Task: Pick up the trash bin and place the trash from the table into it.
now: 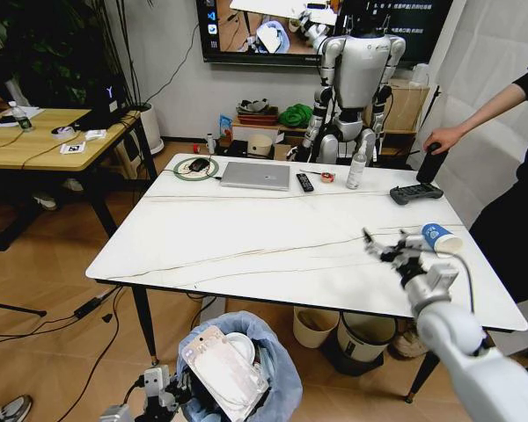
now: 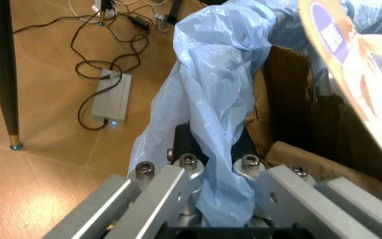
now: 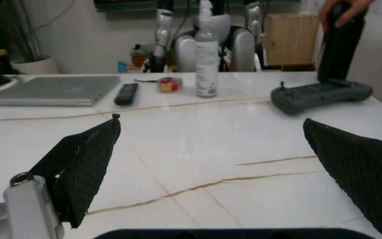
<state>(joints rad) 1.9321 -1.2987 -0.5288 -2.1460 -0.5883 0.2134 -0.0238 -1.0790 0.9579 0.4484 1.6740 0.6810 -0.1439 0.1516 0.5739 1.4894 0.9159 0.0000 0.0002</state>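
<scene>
My right gripper (image 1: 403,247) has its fingers spread wide above the table (image 1: 273,237) near its right edge, just beside the blue paper cup (image 1: 441,237), while my left gripper (image 2: 208,172) pinches the trash bin (image 1: 246,360) liner below the front edge.

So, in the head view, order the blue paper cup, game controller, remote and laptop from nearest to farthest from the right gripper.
From the open right gripper, over the table near its right edge:
1. Blue paper cup, lying right beside it.
2. Game controller, far right corner.
3. Remote, far edge, toward the middle.
4. Laptop, far edge, left of the remote.
</scene>
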